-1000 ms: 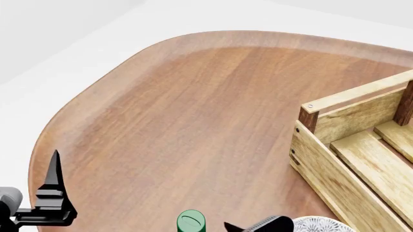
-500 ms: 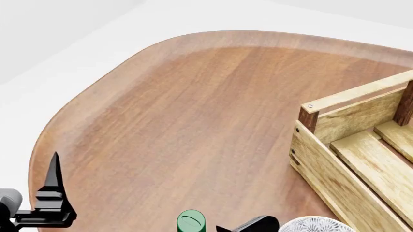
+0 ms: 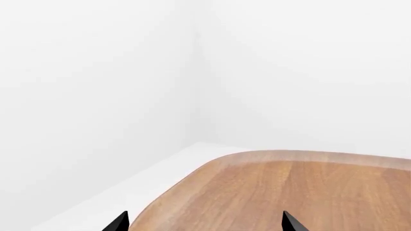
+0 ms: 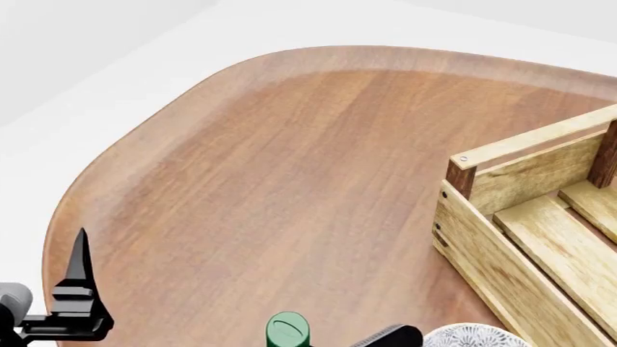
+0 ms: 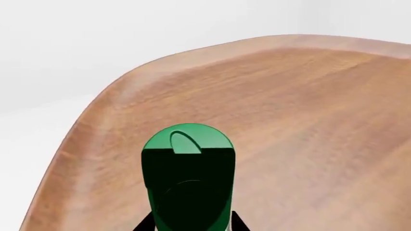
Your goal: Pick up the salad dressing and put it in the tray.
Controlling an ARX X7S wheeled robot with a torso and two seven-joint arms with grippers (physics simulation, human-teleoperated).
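Note:
The salad dressing (image 4: 287, 330) shows its round dark-green cap at the head view's bottom edge; the bottle body is cut off below. In the right wrist view the green cap (image 5: 187, 163) fills the space between my right gripper's (image 5: 190, 224) two black fingertips, which press against both of its sides. In the head view the right gripper (image 4: 388, 337) is a dark shape just right of the cap. The tray (image 4: 501, 238), a light-wood slatted crate with dark corner posts, stands at the right. My left gripper (image 3: 205, 226) is open and holds nothing, at the table's near left (image 4: 82, 289).
A patterned white-grey bowl (image 4: 472, 337) peeks in at the bottom edge, between the right gripper and the crate. The rounded brown wooden table (image 4: 289, 159) is bordered by a white surface on its left and far sides.
My right gripper has slid left towards the bottle and sunk lower in the head view. The green cap has shifted slightly to the right. The left arm has not moved.

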